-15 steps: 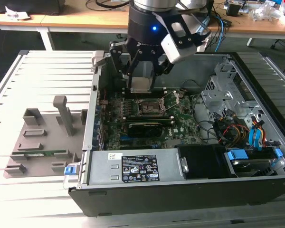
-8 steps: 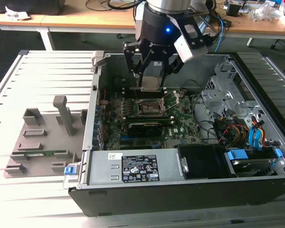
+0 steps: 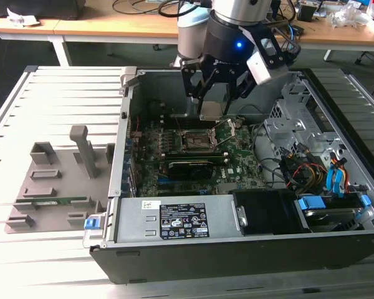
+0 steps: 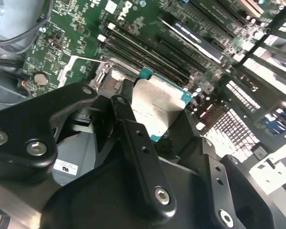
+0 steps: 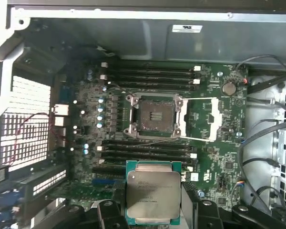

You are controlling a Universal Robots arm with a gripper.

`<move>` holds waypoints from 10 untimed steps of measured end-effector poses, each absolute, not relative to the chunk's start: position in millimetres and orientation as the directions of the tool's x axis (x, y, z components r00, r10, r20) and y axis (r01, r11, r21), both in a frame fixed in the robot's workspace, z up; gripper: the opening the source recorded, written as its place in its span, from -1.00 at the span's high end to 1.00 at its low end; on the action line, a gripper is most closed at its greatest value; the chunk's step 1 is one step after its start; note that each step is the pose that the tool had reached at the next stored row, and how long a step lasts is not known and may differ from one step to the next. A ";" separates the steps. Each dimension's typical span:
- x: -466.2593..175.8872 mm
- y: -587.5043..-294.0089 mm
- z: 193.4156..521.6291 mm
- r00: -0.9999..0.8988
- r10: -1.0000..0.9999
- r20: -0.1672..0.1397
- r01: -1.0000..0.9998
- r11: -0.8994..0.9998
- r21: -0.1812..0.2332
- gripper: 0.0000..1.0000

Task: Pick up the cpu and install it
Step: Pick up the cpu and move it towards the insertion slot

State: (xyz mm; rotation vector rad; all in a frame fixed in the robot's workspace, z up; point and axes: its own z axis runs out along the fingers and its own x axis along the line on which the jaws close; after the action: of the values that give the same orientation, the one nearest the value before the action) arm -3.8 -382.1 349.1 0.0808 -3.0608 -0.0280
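My gripper (image 3: 212, 107) hangs inside the open computer case and is shut on the cpu (image 3: 210, 111), a flat square chip with a silver-grey metal top and a green edge. In both wrist views the cpu (image 4: 158, 106) (image 5: 152, 193) sits between the black fingers (image 4: 133, 143), held by two opposite sides. It hovers above the green motherboard (image 5: 214, 167). The dark square socket (image 5: 152, 119) (image 3: 198, 142) lies open a short way from the chip, its metal bracket (image 5: 213, 119) swung aside and nothing in the frame.
Memory slots (image 5: 150, 74) run along both sides of the socket. The case walls (image 3: 128, 118), a drive cage with cables (image 3: 299, 143) and the power supply (image 3: 181, 218) ring the board. A grey parts fixture (image 3: 56, 187) lies on the table at the exterior view's left.
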 end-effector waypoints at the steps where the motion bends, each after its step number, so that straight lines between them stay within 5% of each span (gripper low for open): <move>1: -0.6 -380.8 347.0 -0.995 -0.053 0.080 -0.052 0.998 0.020 -0.10; 10: 5.5 -360.4 328.8 -0.995 -0.053 0.082 -0.052 0.998 0.020 -0.10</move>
State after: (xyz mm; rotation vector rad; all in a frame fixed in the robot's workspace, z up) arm 5.5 -360.4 328.8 0.0807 -3.0577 -0.0274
